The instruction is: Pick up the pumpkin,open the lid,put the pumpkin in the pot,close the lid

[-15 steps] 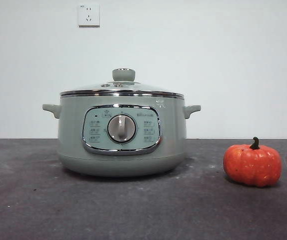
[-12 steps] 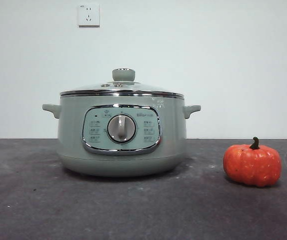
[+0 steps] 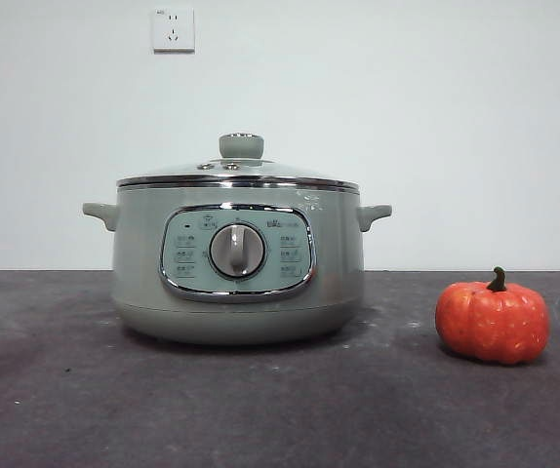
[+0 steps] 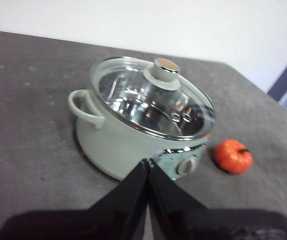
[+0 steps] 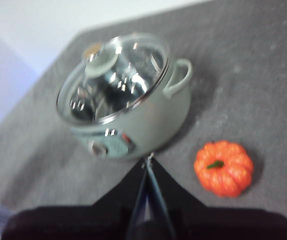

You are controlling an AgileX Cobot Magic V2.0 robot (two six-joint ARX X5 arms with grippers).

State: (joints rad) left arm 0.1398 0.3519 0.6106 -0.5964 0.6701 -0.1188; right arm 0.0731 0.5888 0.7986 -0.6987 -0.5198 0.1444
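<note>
White wall with two sockets (image 3: 173, 29) behind, dark grey worktop (image 3: 56, 390) in front. The pot (image 3: 238, 263) sits on it with the lid (image 3: 237, 172) on. The pumpkin (image 3: 492, 321) rests on the worktop, apart from the pot. Left hand (image 4: 148, 167) hangs above, clenched and empty; right hand (image 5: 150, 161) likewise, jaws pressed together, holding nothing.

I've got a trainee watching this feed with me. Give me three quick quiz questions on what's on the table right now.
1. True or false: the lid sits closed on the pot.
2. What is the pumpkin resting on: A) the table, B) the lid, C) a tool?
3. How do the jaws of the left tool and right tool stand?

Key: 1 true. 2 A. 3 Both shut, holding nothing.
</note>
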